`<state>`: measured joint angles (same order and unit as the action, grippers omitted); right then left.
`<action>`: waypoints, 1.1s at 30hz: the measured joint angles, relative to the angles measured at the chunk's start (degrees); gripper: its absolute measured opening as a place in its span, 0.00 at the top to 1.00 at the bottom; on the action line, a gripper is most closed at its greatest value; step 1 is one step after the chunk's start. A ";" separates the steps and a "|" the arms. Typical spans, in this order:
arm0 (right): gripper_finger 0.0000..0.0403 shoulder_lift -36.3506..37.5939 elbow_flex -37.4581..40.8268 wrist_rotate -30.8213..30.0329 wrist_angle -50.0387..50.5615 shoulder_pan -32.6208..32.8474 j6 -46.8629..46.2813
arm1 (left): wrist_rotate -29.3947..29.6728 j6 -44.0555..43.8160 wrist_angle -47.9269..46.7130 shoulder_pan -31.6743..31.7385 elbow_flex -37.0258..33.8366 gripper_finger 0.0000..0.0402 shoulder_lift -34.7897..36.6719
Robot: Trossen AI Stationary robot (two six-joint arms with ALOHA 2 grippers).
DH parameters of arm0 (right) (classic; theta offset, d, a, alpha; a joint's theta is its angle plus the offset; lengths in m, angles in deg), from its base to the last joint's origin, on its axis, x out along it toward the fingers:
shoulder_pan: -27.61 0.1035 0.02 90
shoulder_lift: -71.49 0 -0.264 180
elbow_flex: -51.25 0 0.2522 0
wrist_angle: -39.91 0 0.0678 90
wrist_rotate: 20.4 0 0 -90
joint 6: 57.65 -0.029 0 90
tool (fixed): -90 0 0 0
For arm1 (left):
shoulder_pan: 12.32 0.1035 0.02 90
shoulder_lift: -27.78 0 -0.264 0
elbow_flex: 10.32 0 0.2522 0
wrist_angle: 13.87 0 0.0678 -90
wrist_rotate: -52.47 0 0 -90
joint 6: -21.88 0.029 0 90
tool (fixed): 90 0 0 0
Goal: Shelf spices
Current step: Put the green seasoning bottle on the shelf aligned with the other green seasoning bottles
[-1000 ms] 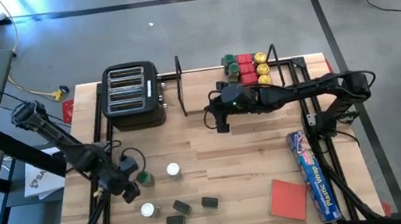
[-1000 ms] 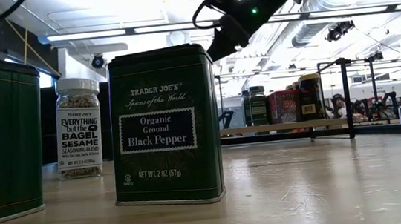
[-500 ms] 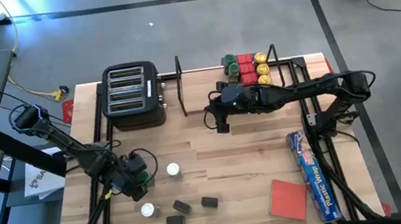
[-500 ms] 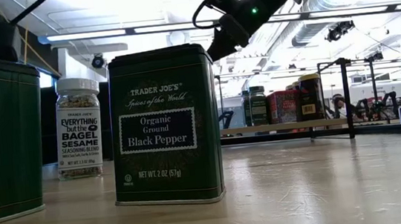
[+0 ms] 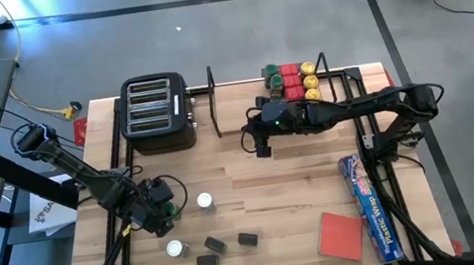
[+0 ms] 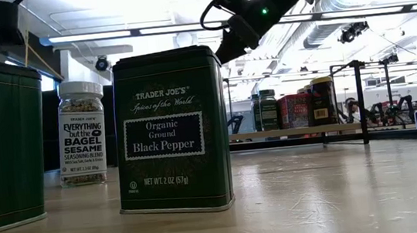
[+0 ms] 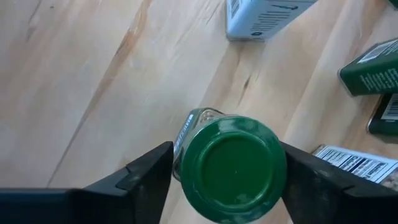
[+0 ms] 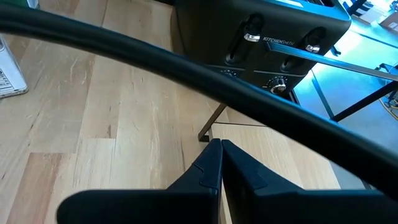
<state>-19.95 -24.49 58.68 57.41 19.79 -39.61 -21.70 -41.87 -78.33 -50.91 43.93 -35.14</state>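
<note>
A green-topped spice jar [image 7: 233, 162] stands upright on the table near its left edge. My left gripper [image 5: 160, 208] hangs over it, pointing steeply down and open, one finger on each side of the cap. Other spices stand near it: a white-topped jar [image 5: 205, 202], another [image 5: 175, 249] and three small black tins [image 5: 215, 244]. The shelf [image 5: 355, 79] at the far right carries several red-, yellow- and green-topped spices [image 5: 290, 77]. My right gripper [image 5: 262, 147] is shut and empty, held above the table in front of the shelf. My left gripper comes from above with its two fingers [image 7: 149, 177] on opposite sides of the jar's green cap [image 7: 193, 168]. The gaps are very slim, and I cannot tell whether either finger touches the cap. The jar stands on the table.
A black toaster [image 5: 158, 114] stands at the far left beside the shelf's upright end loop [image 5: 213, 103]. A flat red pad [image 5: 340, 234] and a blue plastic-wrap box [image 5: 368, 207] lie near the right front. Bare wood lies in the middle.
My left gripper has gone a little toward the table's right edge, onto the green-topped jar, and has rolled about its own axis. It now covers most of the jar in the high view. The jar has stayed where it was.
</note>
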 joint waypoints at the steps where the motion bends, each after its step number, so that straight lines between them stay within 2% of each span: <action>1: 0.99 0.00 0.00 0.00 0.06 0.00 0.00 | 0.22 0.10 -0.26 0.02 0.39 0.40 0.00; 6: 0.99 0.00 0.00 -0.02 0.09 0.00 -0.02 | 0.41 1.96 -1.15 1.30 2.42 0.51 -0.02; 11: 0.99 0.21 0.00 -3.37 0.71 0.02 0.00 | 3.47 7.14 -4.22 5.16 7.02 0.51 -0.02; 15: 0.99 2.22 0.02 -9.37 3.54 0.00 -0.10 | 8.64 16.35 -8.72 11.50 13.04 0.51 0.04; 19: 0.99 6.04 0.02 -11.49 8.34 0.11 -2.98 | 11.73 30.37 -4.63 21.15 16.45 0.51 -0.52; 22: 0.99 9.59 0.02 -13.06 13.70 1.05 -6.87 | 8.11 41.82 5.31 28.97 16.57 0.51 -3.47; 26: 0.99 13.27 0.02 -18.09 22.03 4.21 -13.97 | 1.32 54.01 20.80 35.93 16.55 0.51 -11.42; 29: 0.99 14.60 0.01 -21.58 27.95 7.50 -19.79 | -4.58 58.42 30.11 39.24 17.46 0.51 -18.55; 33: 0.99 14.84 0.02 -25.25 36.05 12.03 -28.22 | -7.82 59.99 31.94 41.13 22.55 0.51 -28.17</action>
<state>-5.11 -24.47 33.44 93.46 31.82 -67.83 -29.52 18.12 -46.38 -9.78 66.49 -63.31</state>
